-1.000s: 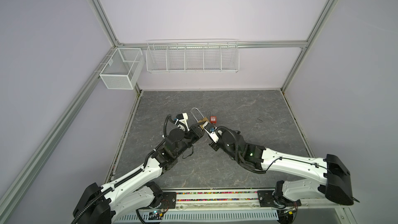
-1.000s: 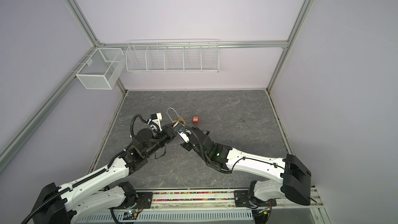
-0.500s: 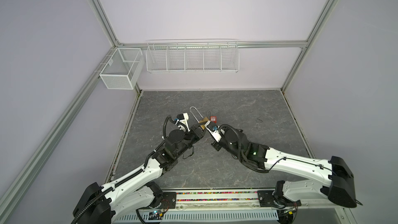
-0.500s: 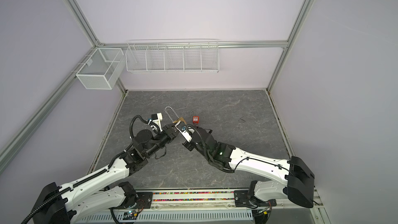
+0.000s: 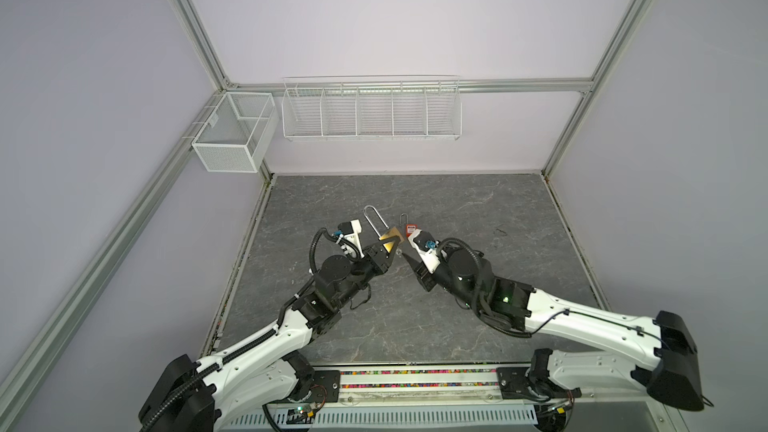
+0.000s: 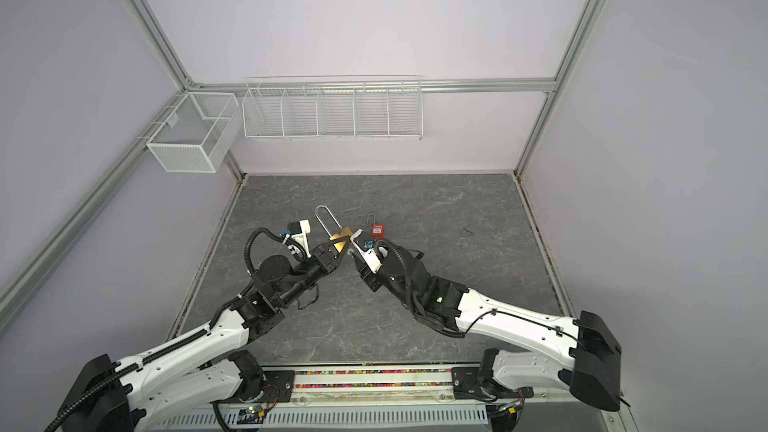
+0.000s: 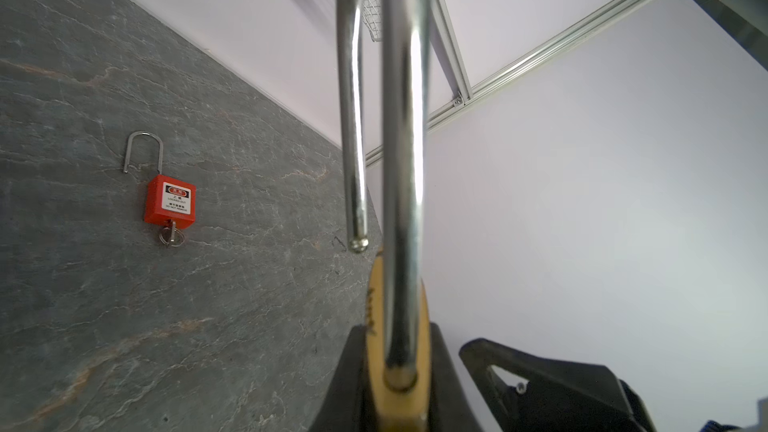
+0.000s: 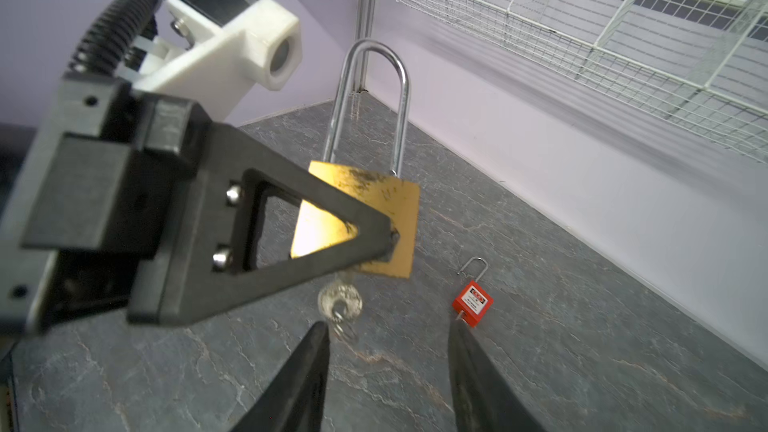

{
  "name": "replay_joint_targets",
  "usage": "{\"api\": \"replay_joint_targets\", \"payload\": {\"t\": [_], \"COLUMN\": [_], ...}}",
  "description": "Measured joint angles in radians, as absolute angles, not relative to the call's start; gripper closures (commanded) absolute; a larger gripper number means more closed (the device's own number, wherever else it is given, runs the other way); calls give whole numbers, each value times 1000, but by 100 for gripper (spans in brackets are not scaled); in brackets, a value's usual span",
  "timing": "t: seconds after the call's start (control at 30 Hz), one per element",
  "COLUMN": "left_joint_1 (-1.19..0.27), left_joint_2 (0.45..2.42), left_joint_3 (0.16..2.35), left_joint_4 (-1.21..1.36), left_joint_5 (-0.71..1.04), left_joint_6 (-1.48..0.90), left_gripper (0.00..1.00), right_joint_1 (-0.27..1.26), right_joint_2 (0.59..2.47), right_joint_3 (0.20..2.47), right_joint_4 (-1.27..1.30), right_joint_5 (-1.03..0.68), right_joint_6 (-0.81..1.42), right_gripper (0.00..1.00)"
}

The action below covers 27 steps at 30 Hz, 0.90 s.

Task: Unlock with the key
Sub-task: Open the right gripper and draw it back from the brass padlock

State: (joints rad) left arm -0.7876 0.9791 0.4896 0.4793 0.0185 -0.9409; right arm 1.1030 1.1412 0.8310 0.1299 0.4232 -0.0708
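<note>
Grey veined counter (image 5: 457, 209), lilac walls (image 5: 395, 14), wire baskets (image 5: 371, 112) on the far wall. Above mid-counter, the left tool (image 5: 392, 243) clamps the brass padlock (image 8: 386, 205), with the key (image 8: 340, 301) in its underside. The right tool (image 8: 388, 326) is just right of it, jaws apart. A red padlock (image 7: 170, 203) lies beyond.

Soft, even light; glare streaks the shackle (image 7: 405, 160), and the wire shelf (image 8: 582, 47) blurs.

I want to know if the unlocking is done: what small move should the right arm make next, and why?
Probably draw the right gripper straight back. Its fingers stand open, clear of the key, which sits in the brass padlock held by the left gripper. In the left wrist view the shackle has its free end out of the body, so the lock looks open.
</note>
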Motion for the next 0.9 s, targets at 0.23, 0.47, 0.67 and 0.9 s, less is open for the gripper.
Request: {"api": "replay_joint_targets", "payload": {"t": [0.23,0.47,0.67,0.9], "left_joint_1": [-764,-764,-764,-764], "left_joint_2": [978,978,978,973], "left_joint_3": [487,486,487,488], "left_joint_4": [482,419,352,347], "left_joint_5": [188,341,385,421], "left_joint_6": [-766,-587,-504,-478], "left_gripper": [100,100,100,100], "right_joint_1": [1015,873,820,769], "right_joint_2": [968,962,1036,1119], "right_joint_3": [776,856,868,910], "right_joint_4": [79,26,51,72], "right_joint_5": [348,106,-60,-175], "right_joint_6": [-36,5,57,113], "right_gripper": [28,18,17,27]}}
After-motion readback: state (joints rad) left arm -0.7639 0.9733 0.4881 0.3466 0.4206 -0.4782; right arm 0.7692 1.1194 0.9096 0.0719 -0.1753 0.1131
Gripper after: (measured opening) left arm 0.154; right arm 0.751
